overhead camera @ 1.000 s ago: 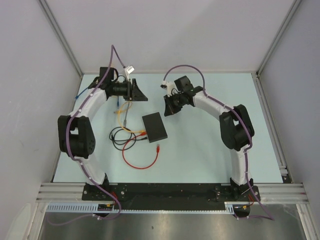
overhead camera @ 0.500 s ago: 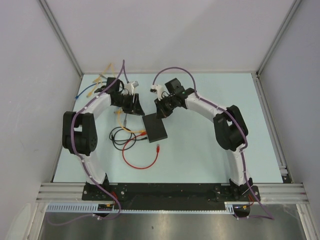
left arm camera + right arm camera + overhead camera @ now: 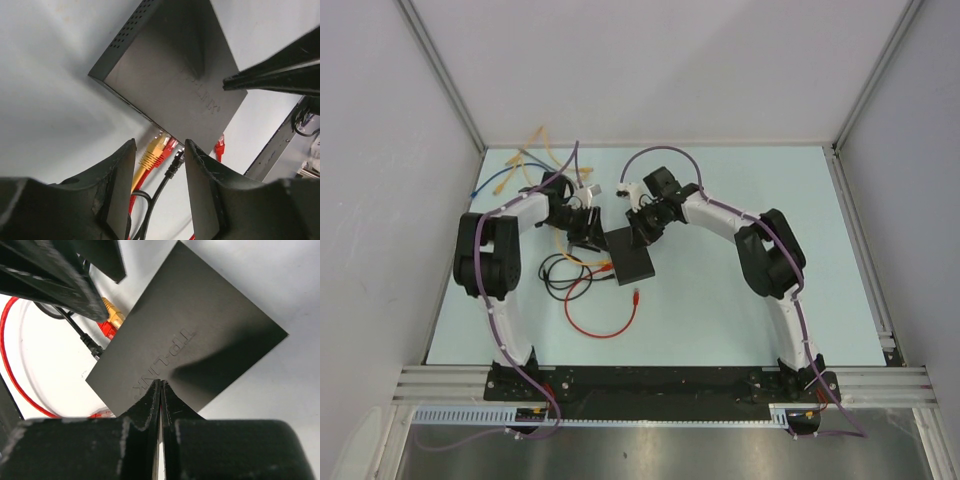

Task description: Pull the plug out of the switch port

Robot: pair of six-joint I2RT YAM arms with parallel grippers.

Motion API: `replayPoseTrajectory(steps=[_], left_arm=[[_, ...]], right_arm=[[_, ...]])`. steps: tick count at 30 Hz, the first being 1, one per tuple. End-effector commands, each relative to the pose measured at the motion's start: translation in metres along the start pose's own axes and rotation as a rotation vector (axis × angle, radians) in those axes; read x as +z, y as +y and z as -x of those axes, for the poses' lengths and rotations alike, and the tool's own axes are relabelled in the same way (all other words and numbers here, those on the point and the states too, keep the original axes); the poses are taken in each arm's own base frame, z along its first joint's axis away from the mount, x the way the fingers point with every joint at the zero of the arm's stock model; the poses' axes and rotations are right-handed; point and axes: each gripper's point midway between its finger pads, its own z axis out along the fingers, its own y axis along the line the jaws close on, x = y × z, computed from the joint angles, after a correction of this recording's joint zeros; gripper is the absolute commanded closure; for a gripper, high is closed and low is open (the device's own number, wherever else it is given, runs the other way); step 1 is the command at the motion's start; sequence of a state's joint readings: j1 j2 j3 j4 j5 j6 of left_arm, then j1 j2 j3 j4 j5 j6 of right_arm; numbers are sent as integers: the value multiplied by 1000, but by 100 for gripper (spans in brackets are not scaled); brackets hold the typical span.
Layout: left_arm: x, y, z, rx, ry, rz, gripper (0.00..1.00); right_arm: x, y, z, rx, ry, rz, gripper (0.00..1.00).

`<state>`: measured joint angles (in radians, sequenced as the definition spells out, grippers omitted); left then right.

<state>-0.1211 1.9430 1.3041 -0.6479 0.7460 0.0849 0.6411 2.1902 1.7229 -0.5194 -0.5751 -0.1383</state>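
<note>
Switch [image 3: 630, 256]: flat black box, mid-table [image 3: 740, 320], lettered top up. Port edge [image 3: 145, 116] faces the left gripper [image 3: 160, 150]; yellow plug [image 3: 152, 154], red plug [image 3: 169, 146] and black plug [image 3: 175, 159] sit side by side in it. Left fingers [image 3: 117, 190] parted, plugs showing in the gap, none gripped. Right gripper [image 3: 160, 390]: fingers pressed together, empty, over the switch top.

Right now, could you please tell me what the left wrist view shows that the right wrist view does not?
Only the left wrist: vent holes along the side of the flat matte-black switch box. Only the right wrist: the wide red cable loop on the table. Both: that box's lettered top and the yellow plug seated in its edge.
</note>
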Motion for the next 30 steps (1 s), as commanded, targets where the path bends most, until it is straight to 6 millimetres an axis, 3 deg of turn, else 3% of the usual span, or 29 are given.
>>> replayPoseTrajectory(steps=[1,18,30], left_arm=[[7,5,-7,19,25,-32,52],[22,6,-31,-68,128,-115,57],[29,17,-32,-68,132,-86,61]], right_arm=[[4,2,3,-43,-1,-19,98],[4,0,1,-43,6,-36,97],[3,-1,1,-44,4,-44,97]])
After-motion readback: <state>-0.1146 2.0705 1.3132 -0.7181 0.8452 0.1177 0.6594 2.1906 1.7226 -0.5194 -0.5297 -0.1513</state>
